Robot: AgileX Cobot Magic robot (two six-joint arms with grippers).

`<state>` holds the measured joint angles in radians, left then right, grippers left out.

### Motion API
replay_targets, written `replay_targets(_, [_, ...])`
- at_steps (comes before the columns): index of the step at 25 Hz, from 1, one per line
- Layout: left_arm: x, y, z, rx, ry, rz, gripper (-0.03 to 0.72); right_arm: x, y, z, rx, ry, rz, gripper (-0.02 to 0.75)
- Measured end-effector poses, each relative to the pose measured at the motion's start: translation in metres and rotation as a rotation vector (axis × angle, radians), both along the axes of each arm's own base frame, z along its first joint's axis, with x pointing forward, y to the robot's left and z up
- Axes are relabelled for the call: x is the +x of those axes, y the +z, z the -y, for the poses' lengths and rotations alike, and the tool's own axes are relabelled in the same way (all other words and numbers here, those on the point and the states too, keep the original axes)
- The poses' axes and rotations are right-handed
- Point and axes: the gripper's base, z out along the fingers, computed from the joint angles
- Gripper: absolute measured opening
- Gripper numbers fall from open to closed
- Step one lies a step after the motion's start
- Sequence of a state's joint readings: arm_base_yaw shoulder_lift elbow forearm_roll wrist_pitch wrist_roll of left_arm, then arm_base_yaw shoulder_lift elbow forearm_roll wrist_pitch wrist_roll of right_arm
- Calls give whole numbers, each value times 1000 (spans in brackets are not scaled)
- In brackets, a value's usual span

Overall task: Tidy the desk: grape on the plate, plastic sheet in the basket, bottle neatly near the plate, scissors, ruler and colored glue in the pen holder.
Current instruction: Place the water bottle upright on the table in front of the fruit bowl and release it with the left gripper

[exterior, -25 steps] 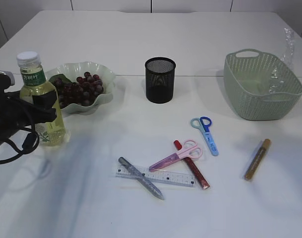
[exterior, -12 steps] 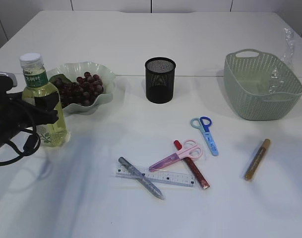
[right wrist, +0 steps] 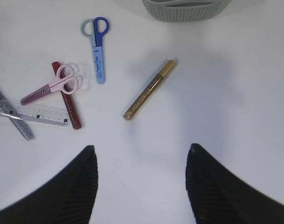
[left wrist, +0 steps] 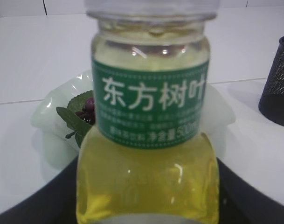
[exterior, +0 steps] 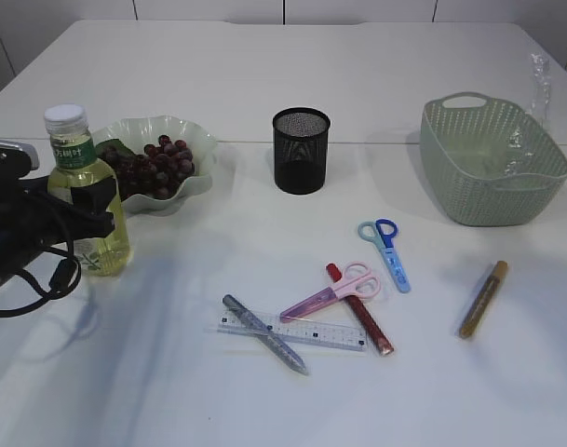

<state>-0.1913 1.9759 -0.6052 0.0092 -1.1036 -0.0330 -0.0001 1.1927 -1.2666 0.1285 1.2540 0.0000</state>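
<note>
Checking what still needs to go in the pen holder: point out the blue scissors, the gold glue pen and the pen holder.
blue scissors (exterior: 388, 248): exterior view, on the pivot where handles meet blades.
gold glue pen (right wrist: 148, 89): right wrist view, mid-barrel.
pen holder (exterior: 301, 160): exterior view, front mesh wall.

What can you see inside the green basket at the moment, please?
Inside the green basket, clear crumpled plastic sheet shows against the far right wall. The near wall hides the basket's floor, so anything lying low there cannot be seen.

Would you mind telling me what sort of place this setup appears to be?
Probably a staged desk for tidying practice: a plain white table with a mesh pen holder, stationery such as the ruler, and a green basket.
</note>
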Motion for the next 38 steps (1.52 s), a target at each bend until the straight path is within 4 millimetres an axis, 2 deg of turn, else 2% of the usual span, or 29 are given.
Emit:
replay_targets(10, [0,-1,0,-1,-3,0,509,0,0,0,0,0,0,453])
replay_targets(38, [-8,-1,-1,1,-7,-8,576,0,0,0,-2,4,3,452])
